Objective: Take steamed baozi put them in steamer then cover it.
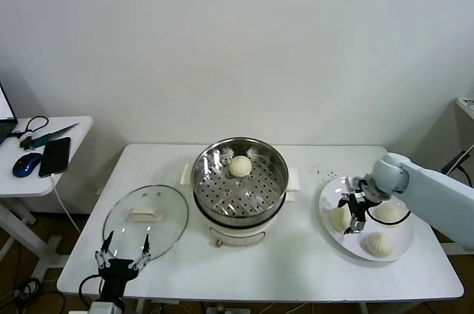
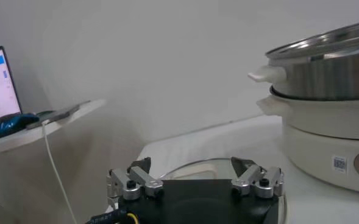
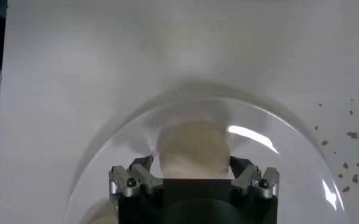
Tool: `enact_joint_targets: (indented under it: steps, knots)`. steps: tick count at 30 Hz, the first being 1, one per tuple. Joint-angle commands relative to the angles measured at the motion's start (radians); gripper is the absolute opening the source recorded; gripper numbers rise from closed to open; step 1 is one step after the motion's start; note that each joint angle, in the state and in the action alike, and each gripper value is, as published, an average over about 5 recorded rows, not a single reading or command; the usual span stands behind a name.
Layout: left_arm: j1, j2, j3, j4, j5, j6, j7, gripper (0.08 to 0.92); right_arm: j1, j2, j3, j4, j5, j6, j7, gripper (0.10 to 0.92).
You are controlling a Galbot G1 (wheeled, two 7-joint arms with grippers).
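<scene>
The steel steamer (image 1: 275, 178) stands mid-table on its cream base and holds one baozi (image 1: 239, 166) at the back of the basket. Three baozi lie on the white plate (image 1: 327, 194) at the right: one on its left side (image 1: 338, 218), one on its right side (image 1: 388, 212), one at the front (image 1: 378, 244). My right gripper (image 1: 355, 209) is down over the plate, open, its fingers on either side of the left baozi (image 3: 194, 146). My left gripper (image 1: 123, 253) is open and empty near the table's front-left edge.
The glass lid (image 1: 167, 218) with a white handle lies flat left of the steamer, just beyond my left gripper (image 2: 190, 163). The steamer's side (image 2: 325, 73) shows in the left wrist view. A side table (image 1: 74, 130) with a phone and a mouse stands at the far left.
</scene>
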Motion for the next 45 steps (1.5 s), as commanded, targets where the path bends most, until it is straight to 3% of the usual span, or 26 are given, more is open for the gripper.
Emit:
enact_joint_targets:
  steps: [1, 13, 21, 30, 40, 45]
  knots:
    - [0.0, 0.0, 0.001, 0.0, 0.003, 0.0, 0.0, 0.823, -0.015, 0.011, 0.014, -0.016, -0.008, 0.004, -0.004, 0.767]
    - [0.009, -0.003, 0.005, -0.001, 0.006, -0.004, -0.001, 0.823, 0.054, -0.009, -0.013, -0.005, 0.042, 0.003, -0.001, 0.688]
    - [0.011, -0.004, 0.012, -0.01, 0.006, -0.005, 0.0, 0.823, 0.483, -0.006, -0.304, 0.029, 0.276, -0.009, 0.01, 0.687]
    - [0.016, -0.004, 0.035, -0.012, 0.012, -0.013, 0.006, 0.823, 0.848, 0.159, -0.551, 0.077, 0.555, -0.054, 0.047, 0.687]
    - [0.021, 0.002, 0.051, -0.024, 0.012, -0.02, 0.009, 0.823, 0.904, 0.391, -0.588, 0.103, 0.778, -0.136, 0.135, 0.691]
    - [0.019, 0.0, 0.054, -0.023, 0.011, -0.022, 0.01, 0.823, 0.853, 0.503, -0.594, 0.098, 0.787, -0.169, 0.178, 0.695]
